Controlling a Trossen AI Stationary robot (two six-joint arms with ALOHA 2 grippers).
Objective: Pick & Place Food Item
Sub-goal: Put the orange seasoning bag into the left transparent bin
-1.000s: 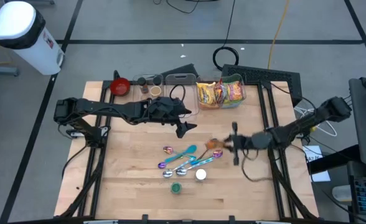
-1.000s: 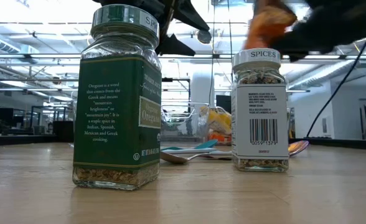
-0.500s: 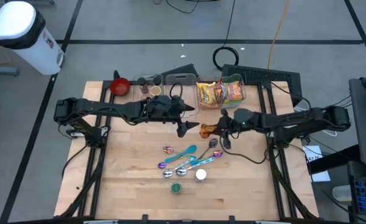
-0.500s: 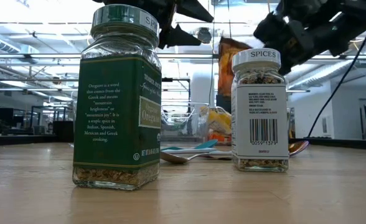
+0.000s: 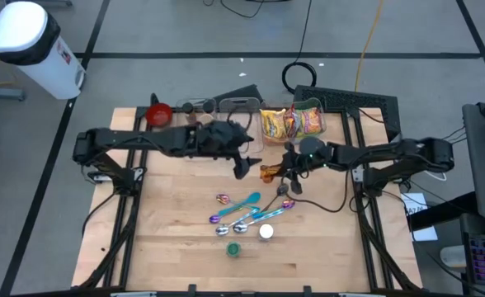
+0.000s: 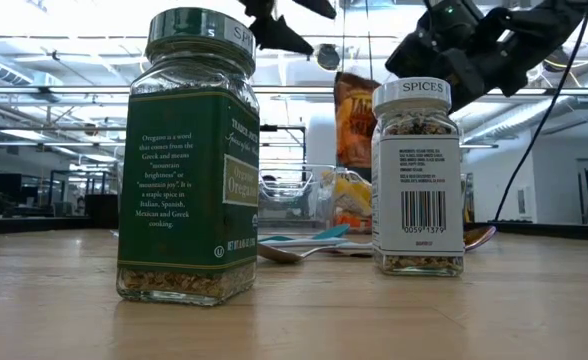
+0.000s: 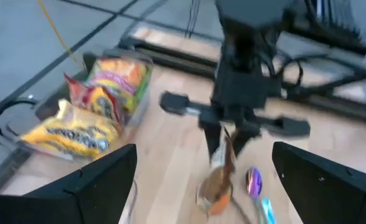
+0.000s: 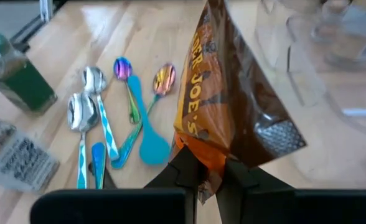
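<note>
A brown and orange snack bag [image 5: 270,172] hangs above the table's middle, and my right gripper [image 5: 282,169] is shut on it. The right wrist view shows the bag [image 8: 223,99] reaching away from the fingers, and the low view shows it [image 6: 354,120] well above the wood. My left gripper [image 5: 241,162] stands open just left of the bag. In the left wrist view its two fingers [image 7: 102,180] are spread wide, with the bag [image 7: 217,180] beyond them. It touches nothing. My right gripper pinches one end of the bag [image 8: 203,165] between its two fingers [image 8: 182,169]. The fingers come from the table's right, slanting a little downward. The bag sticks out from them [image 7: 220,155], lifted clear of the table.
A clear bin [image 5: 292,124] with several snack bags stands at the far edge, with clear containers [image 5: 226,107] and a red bowl [image 5: 159,114] to its left. Coloured spoons [image 5: 247,213] lie nearer. Two spice jars [image 6: 189,160] [image 6: 419,180] stand near the front edge.
My right gripper, shut on the bag, has swung from the table's right side toward the far edge and the left gripper. The bag has stayed clear of the table and now hangs still. My left gripper has risen a little and has stayed open.
</note>
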